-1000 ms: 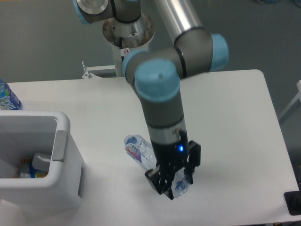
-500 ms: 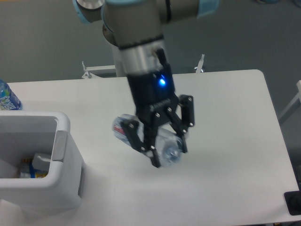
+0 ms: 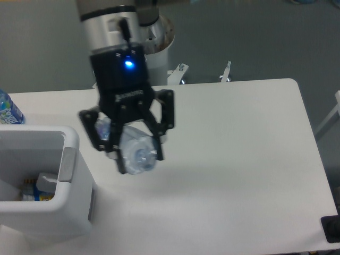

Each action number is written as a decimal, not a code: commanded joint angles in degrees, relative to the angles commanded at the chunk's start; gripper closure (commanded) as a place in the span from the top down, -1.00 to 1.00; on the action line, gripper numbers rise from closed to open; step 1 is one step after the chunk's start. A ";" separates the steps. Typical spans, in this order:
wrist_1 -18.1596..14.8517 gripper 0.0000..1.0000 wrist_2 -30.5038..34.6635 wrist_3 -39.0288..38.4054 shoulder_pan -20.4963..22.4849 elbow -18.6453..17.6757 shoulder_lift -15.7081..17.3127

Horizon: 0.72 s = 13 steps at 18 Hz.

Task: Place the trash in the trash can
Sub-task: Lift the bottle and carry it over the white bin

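My gripper (image 3: pixel 139 163) is shut on the crushed clear plastic bottle (image 3: pixel 135 150), a piece of the trash, and holds it in the air well above the table. Its pale blue cap end points toward the camera. The gripper hangs just right of the white boxy trash can (image 3: pixel 40 215), which stands at the table's front left with its grey side panel (image 3: pixel 67 163) facing the gripper. Inside the can lie a whitish scrap (image 3: pixel 47 181) and some coloured items. The bottle's label is mostly hidden by the fingers.
A bottle with a bright blue label (image 3: pixel 8 110) stands at the table's far left edge, behind the can. The arm's white base column (image 3: pixel 157 48) rises behind the table. A dark object (image 3: pixel 331 228) sits at the front right corner.
The gripper lifted the crushed bottle off the table and carried it up and to the left, from the table's middle front to a spot beside the trash can.
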 joint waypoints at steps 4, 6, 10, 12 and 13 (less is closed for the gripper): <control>0.00 -0.11 0.00 0.09 -3.78 0.00 -0.70; 0.00 -0.11 0.00 0.09 -5.45 0.35 -1.49; 0.00 -0.11 -0.09 0.09 -7.30 0.35 -2.81; 0.00 -0.11 0.00 0.09 -7.66 0.62 -3.51; 0.00 -0.11 0.00 0.09 -7.75 1.05 -3.78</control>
